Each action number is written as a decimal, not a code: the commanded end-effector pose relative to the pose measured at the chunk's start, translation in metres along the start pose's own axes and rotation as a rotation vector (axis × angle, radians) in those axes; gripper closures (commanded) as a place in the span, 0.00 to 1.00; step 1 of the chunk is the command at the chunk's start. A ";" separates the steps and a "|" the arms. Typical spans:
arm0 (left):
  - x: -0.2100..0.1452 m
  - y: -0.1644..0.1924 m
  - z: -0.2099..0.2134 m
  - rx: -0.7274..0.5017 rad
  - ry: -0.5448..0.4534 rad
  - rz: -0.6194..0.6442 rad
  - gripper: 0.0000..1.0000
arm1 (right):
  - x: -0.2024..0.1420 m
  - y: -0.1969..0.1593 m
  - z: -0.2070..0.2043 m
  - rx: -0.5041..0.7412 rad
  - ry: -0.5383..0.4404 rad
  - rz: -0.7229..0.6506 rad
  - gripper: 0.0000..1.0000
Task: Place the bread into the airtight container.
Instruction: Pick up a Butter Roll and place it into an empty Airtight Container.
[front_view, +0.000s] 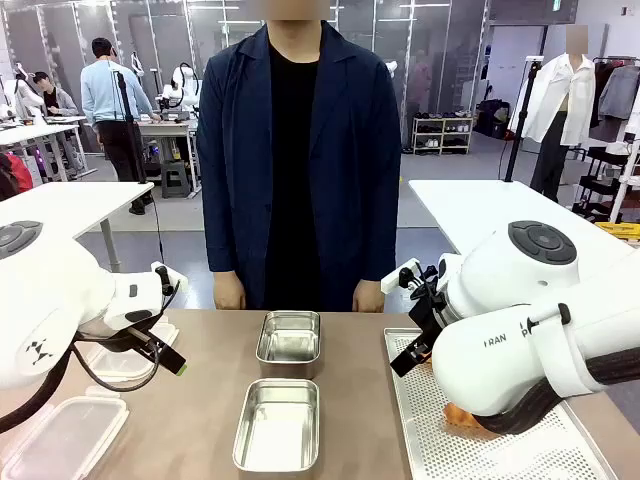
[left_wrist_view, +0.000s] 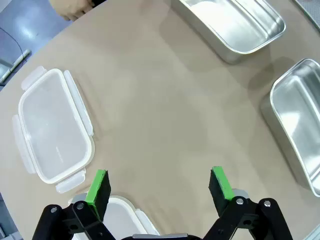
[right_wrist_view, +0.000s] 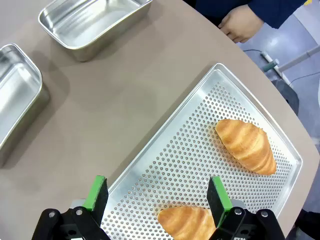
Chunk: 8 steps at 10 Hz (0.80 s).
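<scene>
Brown tabletop (front_view: 200, 400), person in dark navy jacket (front_view: 300, 150) standing at far edge. At centre, far rectangular stainless-steel container (front_view: 289, 338) and near rectangular stainless-steel container (front_view: 278, 425), apart, both empty. On robot's left, translucent white plastic clip lid (left_wrist_view: 52, 132), lying flat. On robot's right, perforated silver metal tray (right_wrist_view: 200, 125) bearing first golden-brown croissant (right_wrist_view: 246, 145) and second golden-brown croissant (right_wrist_view: 187, 222), apart. Over bare tabletop, left gripper (left_wrist_view: 159, 175), jaws spread, nothing held. Above tray, right gripper (right_wrist_view: 157, 180), jaws spread wide, empty, second golden-brown croissant close beneath.
</scene>
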<state>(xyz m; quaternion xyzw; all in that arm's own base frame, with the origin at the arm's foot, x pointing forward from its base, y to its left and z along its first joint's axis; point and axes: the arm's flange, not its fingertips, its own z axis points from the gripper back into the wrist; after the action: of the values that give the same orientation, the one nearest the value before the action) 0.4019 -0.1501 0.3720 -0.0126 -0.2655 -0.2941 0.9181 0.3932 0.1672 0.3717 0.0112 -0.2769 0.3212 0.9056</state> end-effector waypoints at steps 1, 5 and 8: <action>0.000 0.000 0.000 0.000 0.000 -0.001 0.00 | 0.000 0.000 0.000 0.000 0.000 0.000 0.00; 0.000 0.000 0.000 0.000 0.000 -0.001 0.00 | 0.000 0.000 0.000 0.000 0.000 0.000 0.00; 0.000 0.000 0.000 0.000 0.000 -0.001 0.00 | 0.000 0.000 0.000 0.000 0.000 0.000 0.00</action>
<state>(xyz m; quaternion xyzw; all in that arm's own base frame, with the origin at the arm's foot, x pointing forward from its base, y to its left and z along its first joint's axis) 0.4017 -0.1507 0.3720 -0.0125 -0.2655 -0.2947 0.9179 0.3931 0.1675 0.3717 0.0100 -0.2770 0.3236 0.9047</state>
